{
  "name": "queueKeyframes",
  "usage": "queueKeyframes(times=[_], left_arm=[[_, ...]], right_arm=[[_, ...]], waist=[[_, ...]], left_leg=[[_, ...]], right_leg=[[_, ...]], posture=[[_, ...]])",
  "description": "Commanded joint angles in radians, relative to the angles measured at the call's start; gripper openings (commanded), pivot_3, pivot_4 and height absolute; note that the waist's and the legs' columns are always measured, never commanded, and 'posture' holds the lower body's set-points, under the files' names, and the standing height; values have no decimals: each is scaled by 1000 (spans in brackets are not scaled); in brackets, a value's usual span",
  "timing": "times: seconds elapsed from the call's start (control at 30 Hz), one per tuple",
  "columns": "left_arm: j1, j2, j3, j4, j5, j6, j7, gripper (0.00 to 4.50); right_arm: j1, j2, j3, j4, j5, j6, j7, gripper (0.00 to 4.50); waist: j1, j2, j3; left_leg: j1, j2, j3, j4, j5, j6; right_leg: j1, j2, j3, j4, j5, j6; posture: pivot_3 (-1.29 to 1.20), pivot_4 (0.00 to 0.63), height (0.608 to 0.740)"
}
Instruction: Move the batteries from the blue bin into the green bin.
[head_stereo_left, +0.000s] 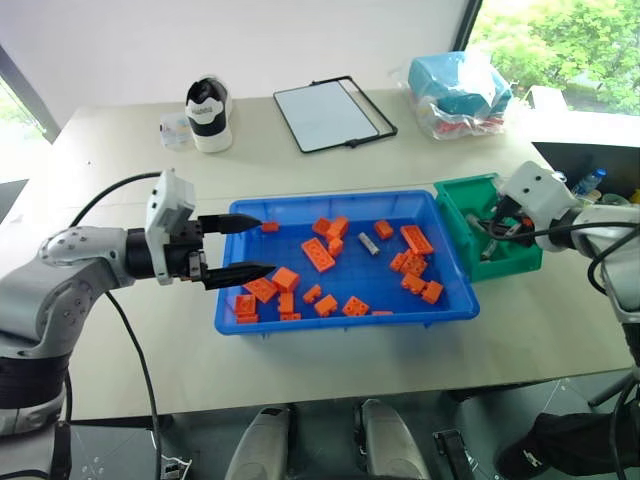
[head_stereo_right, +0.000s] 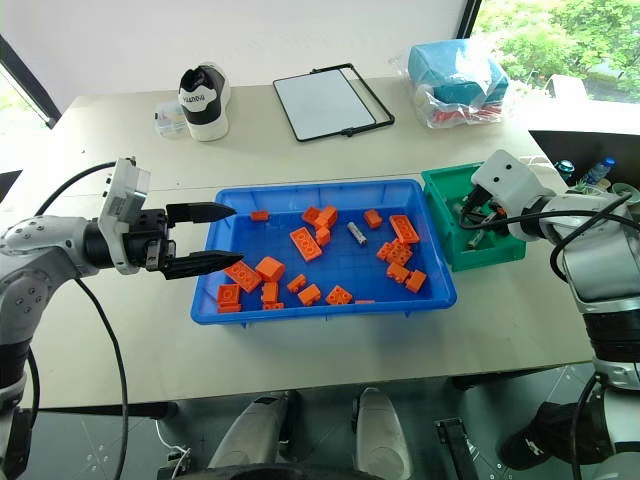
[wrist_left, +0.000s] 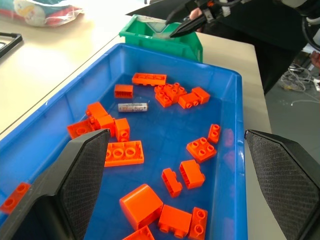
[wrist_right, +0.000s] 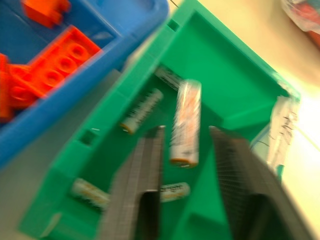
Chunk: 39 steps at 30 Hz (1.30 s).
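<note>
The blue bin (head_stereo_left: 340, 318) sits mid-table, strewn with orange bricks (head_stereo_left: 318, 255). One silvery battery (head_stereo_left: 368, 243) lies among them toward the far side, also seen in the left wrist view (wrist_left: 133, 107). My left gripper (head_stereo_left: 265, 245) hovers open over the bin's left end, empty. The green bin (head_stereo_right: 490, 255) stands against the blue bin's right end. My right gripper (wrist_right: 187, 170) is open just above it. A battery (wrist_right: 185, 122) lies loose in the gap between its fingers. Several more batteries (wrist_right: 141, 110) rest on the green bin's floor.
Behind the bins are a black-and-white shoe (head_stereo_left: 210, 112), a small clear container (head_stereo_left: 175, 130), a black-framed white board (head_stereo_left: 333, 113) and a plastic bag with a blue bundle (head_stereo_left: 460, 92). The table's right edge runs just past the green bin.
</note>
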Motion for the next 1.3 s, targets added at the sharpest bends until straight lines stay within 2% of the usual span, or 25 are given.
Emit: queueKeyframes(times=[0.03,0.13,0.2,0.3,0.5,0.77,1.1,1.23,1.3], left_arm=[[-12,4,10,-6,2,-15,-5,4500],[-9,4,12,-5,3,-17,-2,4500],[4,3,21,-17,-1,-16,6,4500],[14,0,27,-29,-4,-14,20,4500],[26,3,37,-43,-9,-15,36,4500],[26,3,39,-46,-14,-11,45,4500],[9,-2,31,-41,-16,-11,49,4500],[2,-5,28,-37,-13,-15,49,4500],[4,-4,28,-34,-12,-16,46,4500]], right_arm=[[-72,20,-19,-31,20,-32,5,2903],[-142,62,-13,-46,60,10,22,2903],[-200,179,-21,-102,123,166,-34,2903],[-174,339,-34,-224,186,388,-130,2903],[-71,537,-26,-344,205,594,-292,2903],[-30,633,-13,-302,204,601,-403,2903],[-33,681,34,-159,199,479,-436,2903],[-28,689,57,-84,185,408,-441,1683],[-26,685,53,-108,193,419,-439,575]], waist=[[-2,0,0],[-1,0,0],[-3,0,0],[-1,-1,-1],[14,-1,-1],[-2,-1,0],[-2,-1,0],[-3,-1,-1],[-3,-1,-1]], left_leg=[[0,0,0,0,0,0],[0,0,0,0,0,0],[0,0,-1,0,0,0],[0,1,-3,-1,0,0],[-2,-2,-6,-1,0,0],[-1,-1,-4,1,0,0],[0,-1,-4,0,0,0],[0,-1,-4,0,0,0],[0,-1,-4,0,0,0]], right_leg=[[0,0,0,0,0,0],[0,0,0,0,0,0],[0,0,0,0,0,0],[0,0,0,1,0,0],[-1,0,-1,1,0,0],[-1,0,-1,1,0,0],[-1,1,-1,2,0,0],[0,1,-1,2,1,1],[0,1,-1,2,1,1]], posture=[[0,150,731],[0,150,731],[0,150,731],[0,150,731],[0,150,731],[0,150,731],[0,150,731],[0,150,731],[0,150,731]])
